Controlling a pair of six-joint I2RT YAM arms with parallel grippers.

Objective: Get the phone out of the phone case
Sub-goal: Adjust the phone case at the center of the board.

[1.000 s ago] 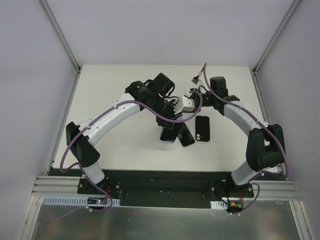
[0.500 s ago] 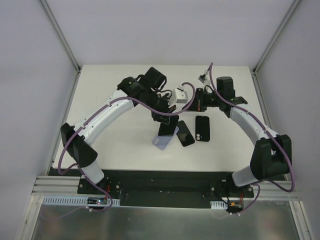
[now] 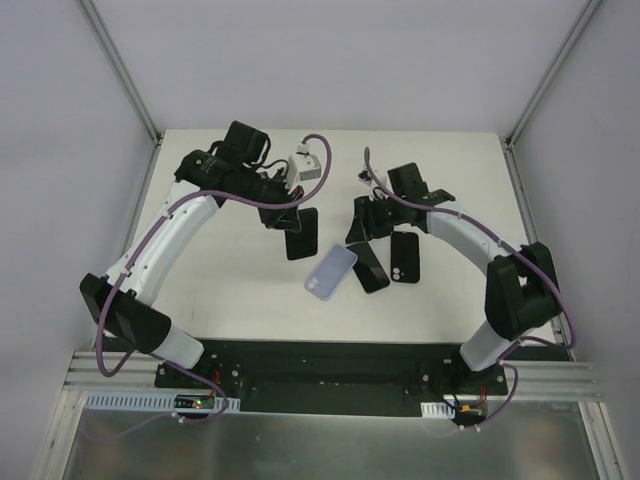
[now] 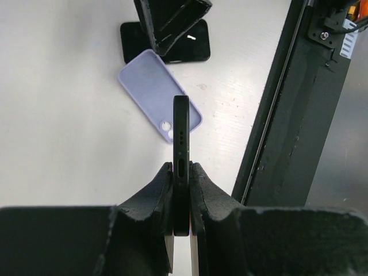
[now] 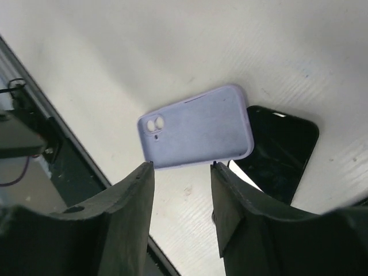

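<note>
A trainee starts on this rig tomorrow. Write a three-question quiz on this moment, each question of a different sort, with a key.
1. True or false: the lilac case lies empty on the table.
2. Which side grips a black phone by its flat faces: A left, B right, C neither?
3. Fill in: the right hand, above the case, is ____ (open or shut).

Key: 1 true. 2 A, the left hand. 3 open.

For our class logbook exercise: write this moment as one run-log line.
left gripper: shut on phone | right gripper: open, by case | case: empty, flat on table
</note>
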